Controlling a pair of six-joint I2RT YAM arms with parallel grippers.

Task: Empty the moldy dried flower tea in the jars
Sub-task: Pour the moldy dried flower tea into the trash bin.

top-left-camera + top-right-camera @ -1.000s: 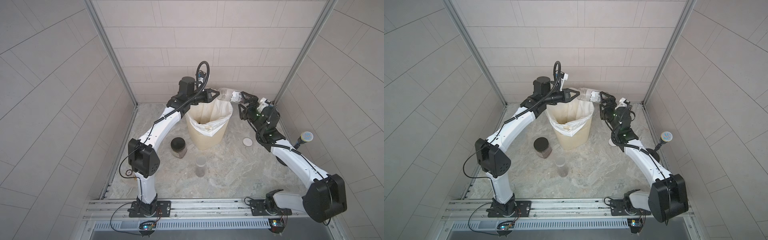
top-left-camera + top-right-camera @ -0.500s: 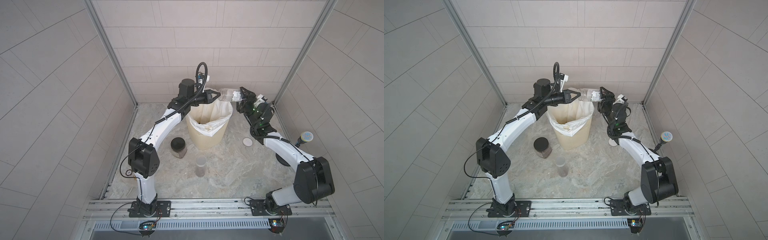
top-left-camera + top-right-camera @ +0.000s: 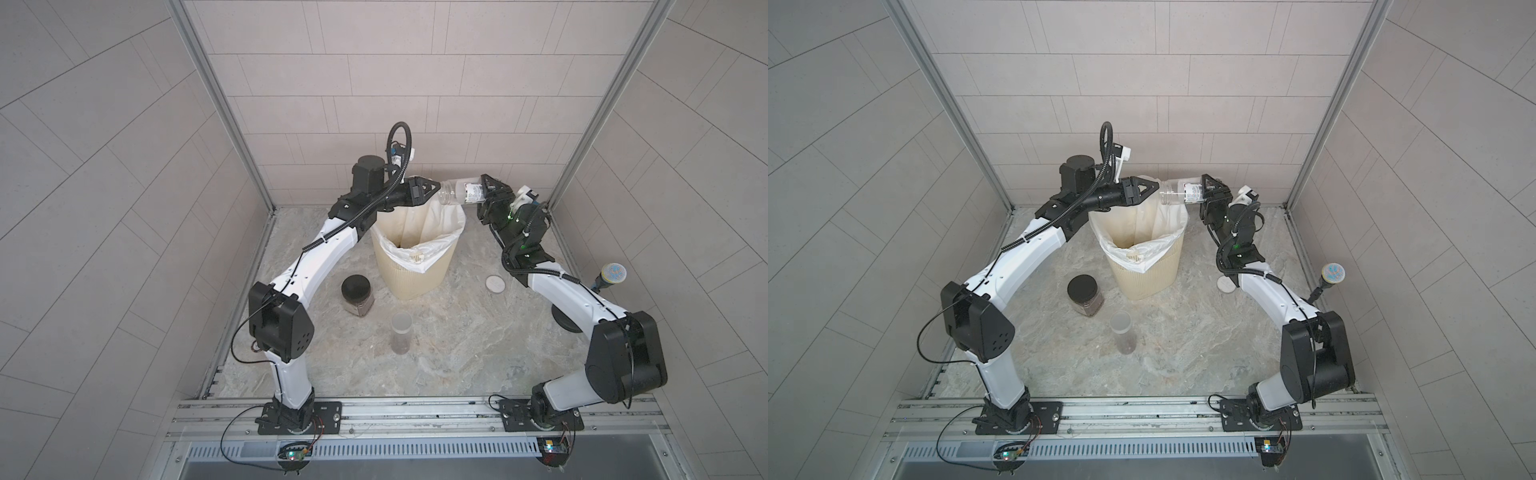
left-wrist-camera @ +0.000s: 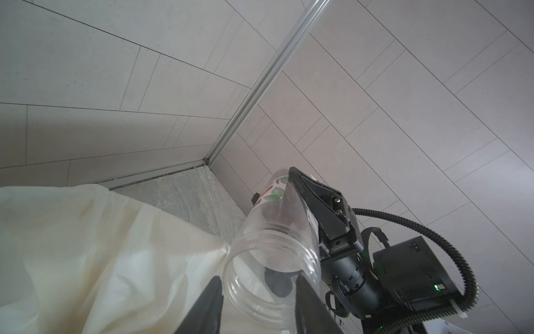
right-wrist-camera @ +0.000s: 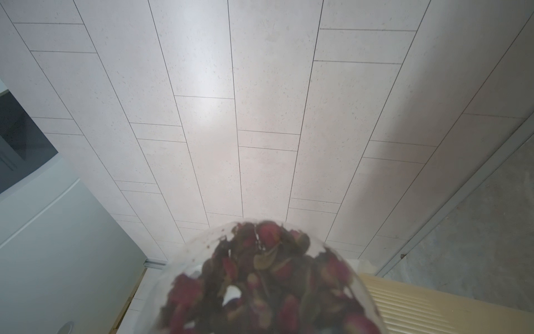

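Clamping the clear round labelled jar [image 3: 459, 193] sideways, that's your right jaws; left jaws sit apart, flanking its threaded mouth, crinkly red buds [image 5: 265, 283] inside.

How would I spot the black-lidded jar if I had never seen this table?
Find the big cream ribbed bin with its white liner in the middle of the table. Next to it, toward the left arm, stands a squat clear jar with dark tea inside. Its wide black lid sets it apart from the tall slim cylinder and the labelled jar tipped above the bin.
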